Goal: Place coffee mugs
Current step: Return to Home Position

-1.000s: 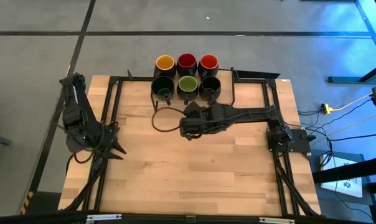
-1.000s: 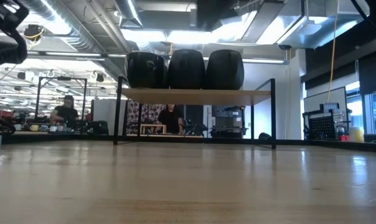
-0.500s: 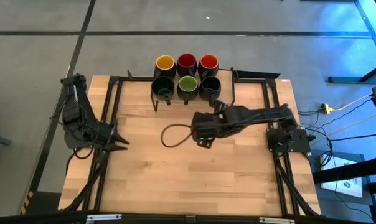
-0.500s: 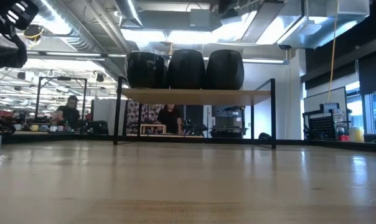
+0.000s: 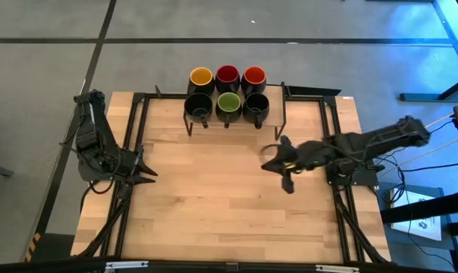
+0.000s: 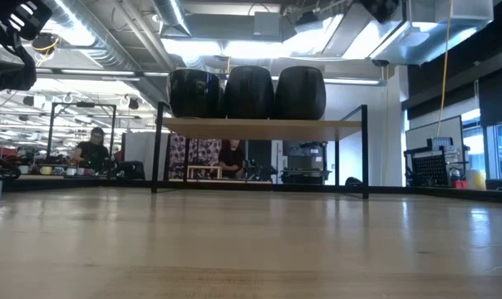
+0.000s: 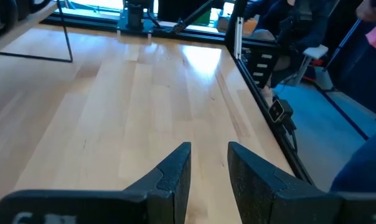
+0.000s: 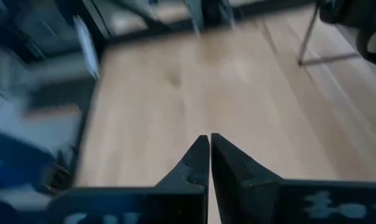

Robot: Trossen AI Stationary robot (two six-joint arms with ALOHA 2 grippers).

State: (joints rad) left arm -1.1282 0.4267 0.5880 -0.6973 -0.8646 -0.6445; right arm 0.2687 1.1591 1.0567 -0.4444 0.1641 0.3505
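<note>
Coffee mugs (image 5: 228,102), six in all, stand in two rows of three on the wooden shelf (image 6: 263,127) at the far edge of the table (image 5: 214,212), with yellow, red and orange-red insides behind and black, green and black in front. The right gripper (image 8: 208,142) hangs over the table's right half, well apart from the shelf, fingers pressed together on nothing. The left gripper (image 7: 209,152) waits near the left edge, fingers slightly parted and empty.

Wooden shelf (image 6: 259,127) at table's (image 5: 214,205) far edge; person (image 6: 91,148) beyond.
</note>
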